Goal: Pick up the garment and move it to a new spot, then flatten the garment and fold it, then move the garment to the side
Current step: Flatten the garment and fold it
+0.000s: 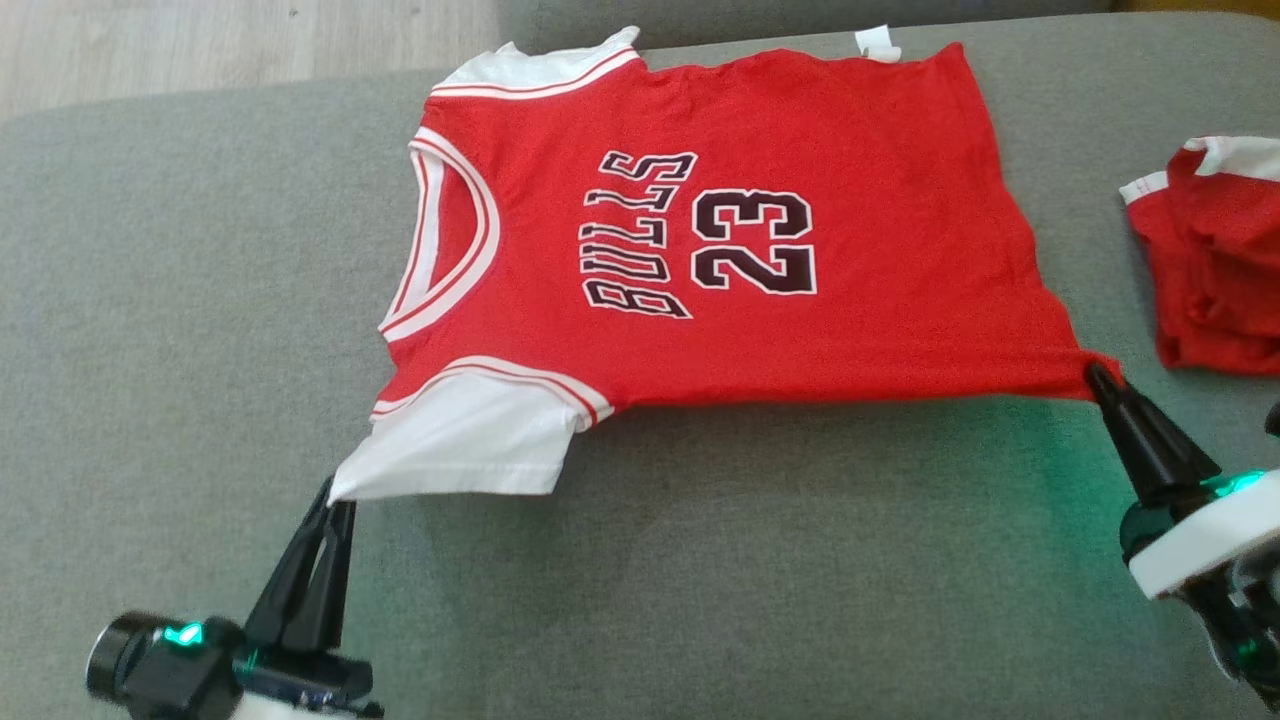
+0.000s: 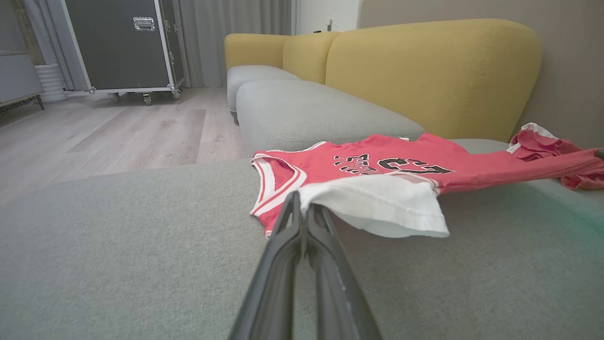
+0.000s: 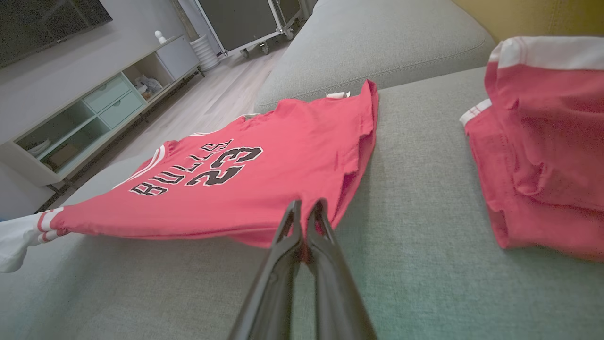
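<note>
Closest to the camera are the two grippers, and each has its jaws closed on cloth: the left gripper (image 1: 335,495) pinches the outer corner of the white sleeve (image 1: 470,430), and the right gripper (image 1: 1095,372) pinches the near corner of the hem (image 1: 1010,220). The garment, a red jersey (image 1: 880,200), lies spread on the grey sofa seat (image 1: 700,580) with its collar toward the robot's left. Its far edge rests on the cushion, while the near edge is raised a little and drawn tight between the two grips. I judge the step in hand to be the flattening, perhaps already the start of the fold. To do it well, both grippers should move together at the same height, so the near edge stays straight and does not sag in the middle. The pull should be gentle, because a strong pull may drag the far edge and make new wrinkles, and the sleeve corner is a small hold that may slip. On the right, a second red garment (image 1: 1215,270) lies near the hem, so the right arm should stay away from it
</note>
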Robot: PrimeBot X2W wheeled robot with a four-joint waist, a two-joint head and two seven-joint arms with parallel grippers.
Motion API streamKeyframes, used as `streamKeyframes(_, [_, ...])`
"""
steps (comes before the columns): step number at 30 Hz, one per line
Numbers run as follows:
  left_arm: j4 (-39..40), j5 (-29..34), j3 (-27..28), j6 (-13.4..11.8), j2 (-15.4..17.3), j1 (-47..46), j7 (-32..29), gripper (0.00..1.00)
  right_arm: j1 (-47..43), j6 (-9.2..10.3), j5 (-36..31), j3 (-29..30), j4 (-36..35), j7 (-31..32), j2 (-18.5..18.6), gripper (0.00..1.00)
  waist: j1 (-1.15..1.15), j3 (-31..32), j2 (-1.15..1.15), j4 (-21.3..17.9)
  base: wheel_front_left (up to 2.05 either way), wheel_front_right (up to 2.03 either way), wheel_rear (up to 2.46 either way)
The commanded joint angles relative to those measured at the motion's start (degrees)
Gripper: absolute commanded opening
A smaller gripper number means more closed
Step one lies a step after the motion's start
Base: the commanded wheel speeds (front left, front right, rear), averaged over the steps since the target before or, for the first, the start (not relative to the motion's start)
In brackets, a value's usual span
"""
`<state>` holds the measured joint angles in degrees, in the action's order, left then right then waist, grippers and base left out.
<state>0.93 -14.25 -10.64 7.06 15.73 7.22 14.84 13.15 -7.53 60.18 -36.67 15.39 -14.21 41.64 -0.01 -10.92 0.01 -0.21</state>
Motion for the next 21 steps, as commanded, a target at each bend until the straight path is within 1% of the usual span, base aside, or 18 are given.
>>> streamKeyframes(1, [2.1, -0.5, 2.3, -0.2, 0.7, -3.1, 0.0, 0.00, 0.3, 0.04, -0.4, 0.9, -1.3, -0.8, 1.5, 0.00, 0.01, -0.2, -0.01, 0.1, 0.00, 0.00, 0.00])
streamKeyframes(4, [1.9, -0.5, 1.5, -0.1, 0.9, -7.5, -0.8, 0.00, 1.4, 0.04, 0.0, 2.0, -1.2, -0.6, 0.6, 0.00, 0.01, -1.4, -0.01, 0.4, 0.00, 0.00, 0.00])
streamKeyframes(8, [-0.4, -0.3, 0.3, 0.1, 1.3, -16.4, -1.6, 0.00, 4.9, 0.04, 0.0, 2.9, -1.1, 0.8, -0.6, 0.00, 0.01, -4.7, -0.01, 0.4, 0.00, 0.00, 0.00])
streamKeyframes(12, [-5.1, -0.1, -1.6, 0.3, 1.8, -26.6, -1.5, 0.00, 9.4, 0.04, -0.3, 3.3, -0.4, 2.4, -1.5, 0.00, 0.01, -8.4, -0.01, 0.4, 0.00, 0.00, 0.00])
streamKeyframes(16, [-10.8, 0.2, -3.1, 0.3, 2.3, -36.6, -1.0, 0.00, 15.0, 0.04, -1.9, 2.4, 0.7, 4.1, -2.1, 0.00, 0.01, -12.2, -0.01, -0.1, 0.00, 0.00, 0.00])
streamKeyframes(21, [-17.5, 0.3, -5.1, 0.4, 2.9, -46.9, -0.3, 0.00, 21.4, 0.04, -3.7, 1.5, 3.4, 4.8, -3.4, 0.00, 0.01, -15.8, -0.01, -0.7, 0.00, 0.00, 0.00])
